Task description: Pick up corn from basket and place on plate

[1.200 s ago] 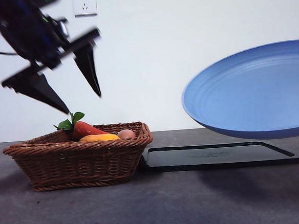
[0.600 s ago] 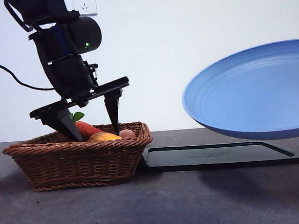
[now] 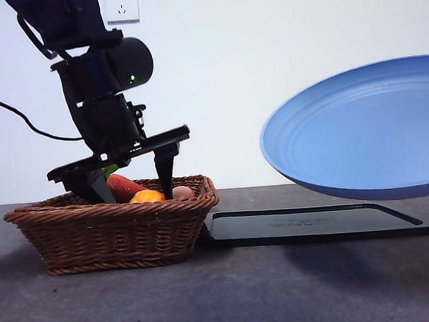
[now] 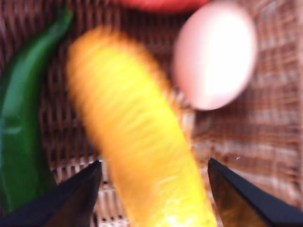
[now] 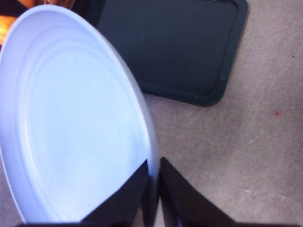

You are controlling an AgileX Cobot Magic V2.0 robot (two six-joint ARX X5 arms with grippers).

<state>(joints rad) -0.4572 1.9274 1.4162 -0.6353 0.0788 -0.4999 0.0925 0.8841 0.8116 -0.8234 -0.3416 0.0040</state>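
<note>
The yellow-orange corn (image 4: 142,156) lies in the brown wicker basket (image 3: 116,234), its top just showing above the rim (image 3: 146,197) in the front view. My left gripper (image 4: 154,189) is down inside the basket (image 4: 265,142), open, with one jaw on each side of the cob; whether they touch it I cannot tell. In the front view that left gripper (image 3: 134,194) hangs from the big dark arm at the left. The blue plate (image 3: 360,132) floats tilted above the table at the right. My right gripper (image 5: 154,175) is shut on the plate (image 5: 71,118) at its rim.
Beside the corn lie a pinkish egg (image 4: 215,54), a green pepper (image 4: 23,123) and a red-orange carrot (image 3: 124,186). A flat black tray (image 3: 315,224) sits on the table just right of the basket, under the raised plate. A grey tabletop runs to the front.
The left arm has come down from above the basket until its open jaws are inside it, around the corn. The plate and right gripper have stayed put.
</note>
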